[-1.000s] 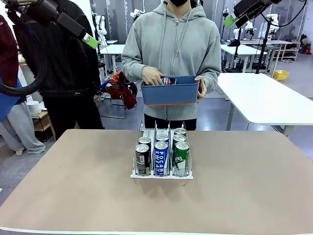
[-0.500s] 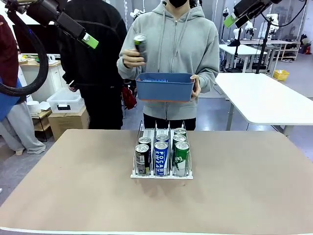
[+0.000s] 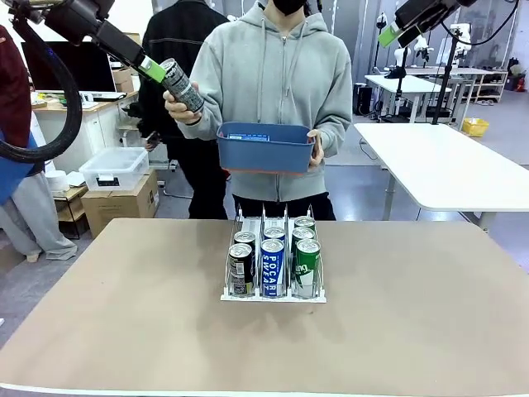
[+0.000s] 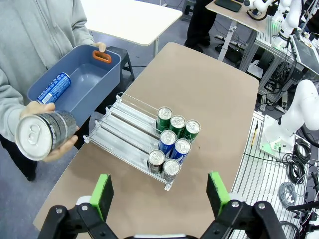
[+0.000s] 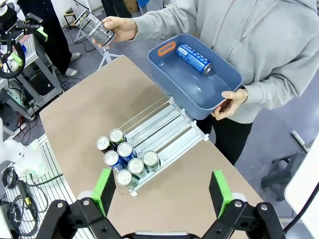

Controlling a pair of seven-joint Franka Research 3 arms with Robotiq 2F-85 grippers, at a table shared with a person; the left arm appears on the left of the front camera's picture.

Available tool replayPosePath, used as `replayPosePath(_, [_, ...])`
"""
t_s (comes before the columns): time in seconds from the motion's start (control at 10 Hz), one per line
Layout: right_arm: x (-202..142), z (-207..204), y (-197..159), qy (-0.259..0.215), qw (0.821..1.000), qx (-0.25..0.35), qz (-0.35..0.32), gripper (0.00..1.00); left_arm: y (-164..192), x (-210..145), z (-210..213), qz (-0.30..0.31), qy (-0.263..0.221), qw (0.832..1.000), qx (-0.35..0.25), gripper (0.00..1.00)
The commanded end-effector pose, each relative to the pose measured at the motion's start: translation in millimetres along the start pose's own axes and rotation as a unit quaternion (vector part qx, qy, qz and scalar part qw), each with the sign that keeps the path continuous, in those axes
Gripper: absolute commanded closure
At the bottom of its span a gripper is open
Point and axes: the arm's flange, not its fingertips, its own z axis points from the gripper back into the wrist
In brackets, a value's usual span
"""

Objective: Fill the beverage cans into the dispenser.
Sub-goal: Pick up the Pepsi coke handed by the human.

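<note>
Though wide-jawed, left gripper [image 4: 159, 180] aloft near the person's raised can [image 4: 42, 135].

Even, bright overhead light fell indoors; shadows stayed soft (barely any glare), wrist views bowed at edges.

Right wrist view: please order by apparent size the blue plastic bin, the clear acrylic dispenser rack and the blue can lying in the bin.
1. Clear acrylic dispenser rack and blue plastic bin: about alike; the held-up bin may be nearer, so unranked.
2. Blue can lying in the bin: clearly smallest.
</note>
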Motion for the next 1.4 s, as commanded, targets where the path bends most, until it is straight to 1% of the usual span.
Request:
replayPosePath(0.0, [-3.3, -1.2, 0.8, -0.002, 1.0, 0.004, -0.001, 0.0, -0.3, -1.5, -0.3, -0.001, 0.001, 1.0, -0.001, 0.0])
replayPosePath(1.3, [-3.3, -1.2, 0.8, -0.002, 1.0, 0.004, -0.001, 0.0, -0.3, -1.5, -0.3, -0.001, 0.001, 1.0, -0.001, 0.0])
